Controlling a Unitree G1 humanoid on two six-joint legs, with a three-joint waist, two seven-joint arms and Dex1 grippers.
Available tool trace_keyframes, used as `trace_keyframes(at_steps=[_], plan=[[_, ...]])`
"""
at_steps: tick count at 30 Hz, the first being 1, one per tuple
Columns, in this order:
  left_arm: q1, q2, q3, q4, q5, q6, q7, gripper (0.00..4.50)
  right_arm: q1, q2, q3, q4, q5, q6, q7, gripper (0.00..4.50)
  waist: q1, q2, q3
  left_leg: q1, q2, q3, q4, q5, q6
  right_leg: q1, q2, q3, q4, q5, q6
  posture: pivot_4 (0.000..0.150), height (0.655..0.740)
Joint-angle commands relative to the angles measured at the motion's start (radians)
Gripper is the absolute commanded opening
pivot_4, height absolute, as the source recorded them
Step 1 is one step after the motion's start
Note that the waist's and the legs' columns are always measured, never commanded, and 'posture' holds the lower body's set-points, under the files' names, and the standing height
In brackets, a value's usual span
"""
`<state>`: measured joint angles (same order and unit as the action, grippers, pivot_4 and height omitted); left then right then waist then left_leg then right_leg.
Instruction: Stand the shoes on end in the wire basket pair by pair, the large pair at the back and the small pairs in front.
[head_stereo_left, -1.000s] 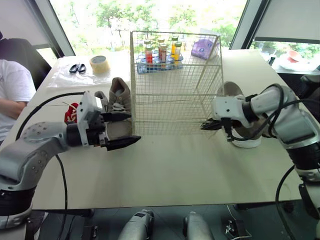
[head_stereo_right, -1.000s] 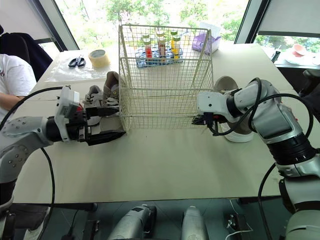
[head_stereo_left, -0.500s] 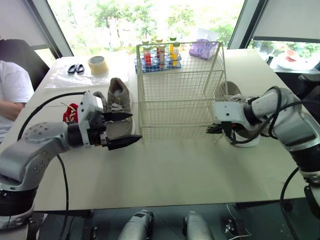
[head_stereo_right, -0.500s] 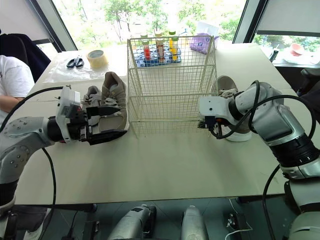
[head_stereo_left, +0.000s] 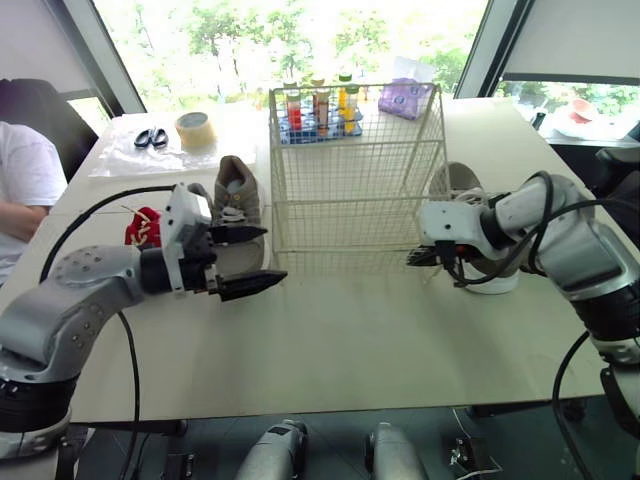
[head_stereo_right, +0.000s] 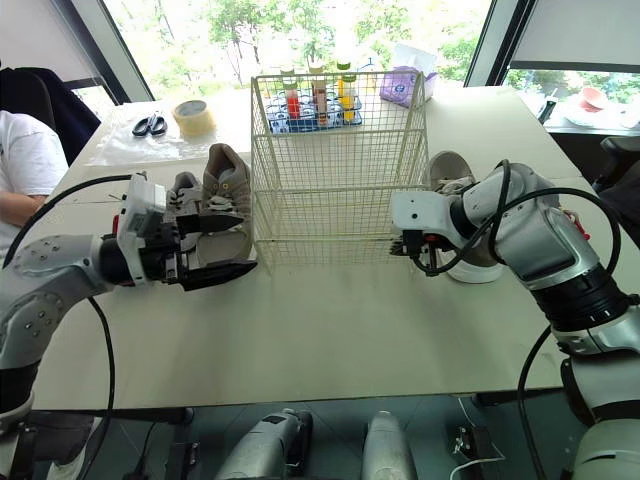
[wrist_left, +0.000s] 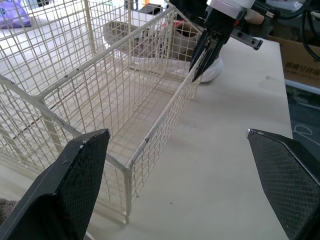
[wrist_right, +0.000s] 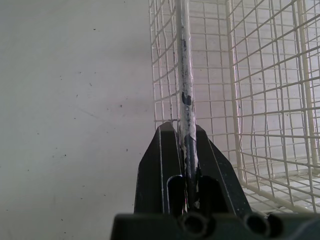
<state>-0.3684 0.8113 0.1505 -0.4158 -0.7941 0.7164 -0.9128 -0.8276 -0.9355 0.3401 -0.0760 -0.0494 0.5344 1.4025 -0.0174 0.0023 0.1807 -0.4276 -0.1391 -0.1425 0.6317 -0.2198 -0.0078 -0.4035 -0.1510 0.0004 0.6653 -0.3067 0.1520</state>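
Now my right end effector (wrist_right: 187, 134) pinches an edge of the wire basket (head_stereo_left: 350, 196); my left end effector (head_stereo_left: 272, 254) gapes wide beside a tan shoe (head_stereo_left: 238, 196).

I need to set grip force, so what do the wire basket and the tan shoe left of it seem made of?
Wire basket: likely metal wire with a cream coating; the coating has chipped, baring dark metal. Tan shoe: matte suede or fabric upper, hard to tell which, with white laces.
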Motion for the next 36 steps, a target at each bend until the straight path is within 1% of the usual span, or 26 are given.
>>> trace_keyframes(at_steps=[1, 2, 5, 6, 7, 9, 10, 11, 12, 14, 17, 19, 23, 26, 28, 29, 33, 36], plan=[[-0.021, 0.002, 0.006, -0.029, -0.003, -0.008, 0.003, 4.5, -0.039, 0.0, -0.03, -0.042, 0.01, -0.015, -0.007, 0.01, 0.0, 0.0, 0.0, 0.0, 0.0, 0.0, 0.0, 0.0, 0.0, 0.0, 0.0, 0.0, 0.0, 0.0, 0.0, 0.15, 0.74], [-0.022, 0.002, 0.006, -0.03, -0.004, -0.008, 0.003, 4.5, -0.039, -0.002, -0.03, -0.044, 0.008, -0.016, -0.007, 0.01, 0.0, 0.0, 0.0, 0.0, 0.0, 0.0, 0.0, 0.0, 0.0, 0.0, 0.0, 0.0, 0.0, 0.0, 0.0, 0.15, 0.74], [-0.026, 0.0, 0.002, -0.031, -0.005, -0.006, 0.004, 4.5, -0.038, -0.009, -0.039, -0.056, 0.012, -0.015, -0.006, 0.99, 0.0, 0.0, 0.0, 0.0, 0.0, 0.0, 0.0, 0.0, 0.0, 0.0, 0.0, 0.0, 0.0, 0.0, 0.0, 0.15, 0.74], [-0.028, 0.0, 0.001, -0.03, -0.006, -0.005, 0.004, 4.5, -0.042, -0.01, -0.045, -0.064, 0.018, -0.009, -0.006, 1.46, 0.0, 0.0, 0.0, 0.0, 0.0, 0.0, 0.0, 0.0, 0.0, 0.0, 0.0, 0.0, 0.0, 0.0, 0.0, 0.15, 0.74], [-0.029, 0.0, 0.0, -0.03, -0.007, -0.005, 0.004, 4.5, -0.05, -0.012, -0.055, -0.078, 0.028, 0.004, -0.004, 2.02, 0.0, 0.0, 0.0, 0.0, 0.0, 0.0, 0.0, 0.0, 0.0, 0.0, 0.0, 0.0, 0.0, 0.0, 0.0, 0.15, 0.74], [-0.032, 0.001, -0.001, -0.029, -0.009, -0.004, 0.003, 4.5, -0.069, -0.023, -0.073, -0.1, 0.039, 0.016, -0.005, 2.95, 0.001, 0.0, 0.0, 0.0, 0.0, 0.0, 0.0, 0.0, 0.0, 0.0, 0.0, 0.0, 0.0, 0.0, 0.0, 0.15, 0.74], [-0.034, 0.001, -0.002, -0.028, -0.009, -0.003, 0.003, 4.5, -0.082, -0.029, -0.084, -0.107, 0.044, 0.02, -0.007, 3.54, 0.001, 0.0, 0.0, 0.0, 0.0, 0.0, 0.0, 0.0, 0.0, 0.0, 0.0, 0.0, 0.0, 0.0, 0.0, 0.15, 0.74], [-0.034, 0.001, -0.002, -0.028, -0.011, -0.002, 0.003, 4.5, -0.1, -0.034, -0.105, -0.118, 0.06, 0.041, -0.01, 4.04, 0.002, 0.0, 0.0, 0.0, 0.0, 0.0, 0.0, 0.0, 0.0, 0.0, 0.0, 0.0, 0.0, 0.0, 0.0, 0.15, 0.74], [-0.035, 0.001, -0.002, -0.028, -0.012, -0.001, 0.002, 4.5, -0.117, -0.037, -0.128, -0.129, 0.081, 0.066, -0.011, 4.43, 0.002, 0.0, 0.0, 0.0, 0.0, 0.0, 0.0, 0.0, 0.0, 0.0, 0.0, 0.0, 0.0, 0.0, 0.0, 0.15, 0.74], [-0.037, 0.001, -0.003, -0.03, -0.013, 0.0, 0.003, 4.5, -0.153, -0.039, -0.204, -0.158, 0.147, 0.145, -0.023, 4.43, 0.003, 0.0, 0.0, 0.0, 0.0, 0.0, 0.0, 0.0, 0.0, 0.0, 0.0, 0.0, 0.0, 0.0, 0.0, 0.15, 0.74], [-0.033, 0.002, 0.003, -0.036, -0.019, 0.001, 0.004, 4.5, -0.18, -0.044, -0.33, -0.199, 0.221, 0.309, -0.096, 4.43, 0.004, 0.0, 0.0, 0.0, 0.0, 0.0, 0.0, 0.0, 0.0, 0.0, 0.0, 0.0, 0.0, 0.0, 0.0, 0.15, 0.74], [-0.031, 0.001, 0.006, -0.039, -0.022, 0.001, 0.005, 4.5, -0.145, -0.068, -0.419, -0.23, 0.236, 0.444, -0.171, 4.43, 0.008, -0.001, -0.001, 0.0, 0.0, 0.0, 0.0, 0.0, 0.0, 0.001, 0.0, 0.0, 0.0, 0.0, 0.0, 0.15, 0.74], [-0.031, 0.003, 0.004, -0.035, -0.022, -0.006, -0.007, 4.5, -0.023, -0.097, -0.552, -0.305, 0.233, 0.645, -0.323, 4.43, 0.011, -0.003, -0.002, 0.0, 0.0, 0.0, 0.001, 0.0, 0.0, 0.002, 0.0, 0.0, 0.0, 0.0, 0.0, 0.15, 0.74], [-0.059, -0.005, -0.017, 0.003, -0.009, -0.019, -0.028, 4.5, 0.074, -0.051, -0.62, -0.365, 0.195, 0.825, -0.482, 4.43, 0.007, -0.003, -0.002, 0.0, 0.0, 0.0, 0.001, 0.0, 0.0, 0.001, -0.001, 0.0, 0.001, 0.0, 0.0, 0.15, 0.74], [-0.085, -0.017, -0.042, 0.03, 0.002, -0.028, -0.048, 4.5, 0.145, 0.024, -0.672, -0.4, 0.159, 0.926, -0.597, 4.43, 0.005, -0.003, -0.002, 0.001, 0.0, 0.0, 0.0, 0.0, 0.0, 0.001, 0.0, 0.0, 0.001, 0.0, 0.0, 0.15, 0.74], [-0.094, -0.022, -0.052, 0.04, 0.008, -0.032, -0.056, 4.5, 0.182, 0.042, -0.684, -0.413, 0.153, 0.934, -0.632, 4.43, 0.006, -0.003, -0.002, 0.001, 0.001, 0.0, 0.001, 0.0, 0.0, 0.001, 0.0, 0.0, 0.002, 0.0, 0.0, 0.15, 0.74], [-0.118, -0.03, -0.074, 0.068, 0.027, -0.044, -0.086, 4.5, 0.249, 0.175, -0.757, -0.448, 0.168, 0.998, -0.735, 4.43, 0.003, -0.003, -0.002, 0.001, 0.0, 0.002, 0.001, 0.0, 0.0, 0.0, -0.001, 0.002, 0.002, 0.0, 0.0, 0.15, 0.74], [-0.128, -0.029, -0.08, 0.079, 0.036, -0.049, -0.099, 4.5, 0.305, 0.241, -0.779, -0.472, 0.183, 0.99, -0.784, 4.43, 0.004, -0.003, -0.002, 0.001, 0.0, 0.002, 0.001, 0.0, 0.0, 0.0, 0.0, 0.002, 0.002, 0.0, 0.0, 0.15, 0.74]])
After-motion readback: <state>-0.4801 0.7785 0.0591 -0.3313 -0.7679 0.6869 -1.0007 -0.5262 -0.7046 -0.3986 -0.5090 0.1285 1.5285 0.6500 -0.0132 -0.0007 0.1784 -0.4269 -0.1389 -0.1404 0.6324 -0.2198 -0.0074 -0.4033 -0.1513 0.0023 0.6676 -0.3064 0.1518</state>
